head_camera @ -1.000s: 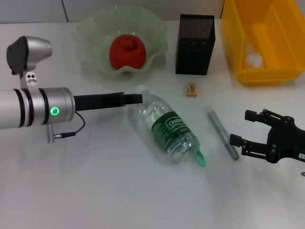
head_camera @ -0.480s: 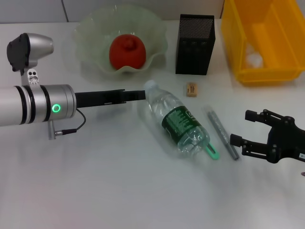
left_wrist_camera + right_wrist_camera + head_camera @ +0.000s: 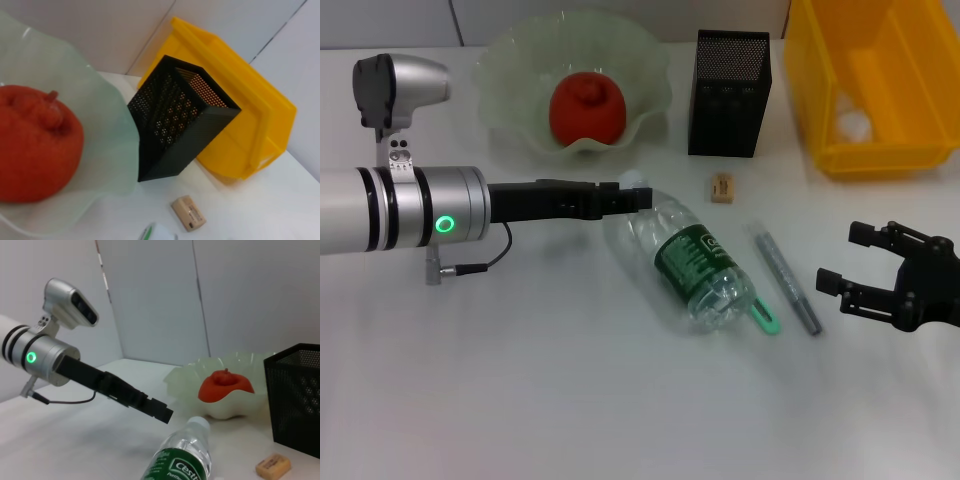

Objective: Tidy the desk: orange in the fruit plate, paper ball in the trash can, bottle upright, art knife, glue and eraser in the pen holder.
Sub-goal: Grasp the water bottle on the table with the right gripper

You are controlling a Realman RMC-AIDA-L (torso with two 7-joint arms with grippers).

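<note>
A clear bottle (image 3: 687, 260) with a green label lies on its side mid-table, cap (image 3: 637, 181) toward the fruit plate. My left gripper (image 3: 638, 197) reaches in from the left, fingers partly open, its tip at the cap; it also shows in the right wrist view (image 3: 162, 415). The orange (image 3: 586, 106) sits in the pale green fruit plate (image 3: 510, 70). The eraser (image 3: 722, 187) lies in front of the black mesh pen holder (image 3: 730, 92). A slim grey tool (image 3: 785, 277) and a green looped item (image 3: 766, 318) lie right of the bottle. My right gripper (image 3: 840, 257) is open and empty, right of the grey tool.
A yellow bin (image 3: 880, 150) stands at the back right with a white paper ball (image 3: 851, 123) inside. The left wrist view shows the orange (image 3: 35, 145), the pen holder (image 3: 180, 125), the bin (image 3: 240, 100) and the eraser (image 3: 188, 213).
My left gripper has moved right, following the bottle's cap. The bottle has slid right and turned a little. My right gripper has drawn back slightly to the right.
</note>
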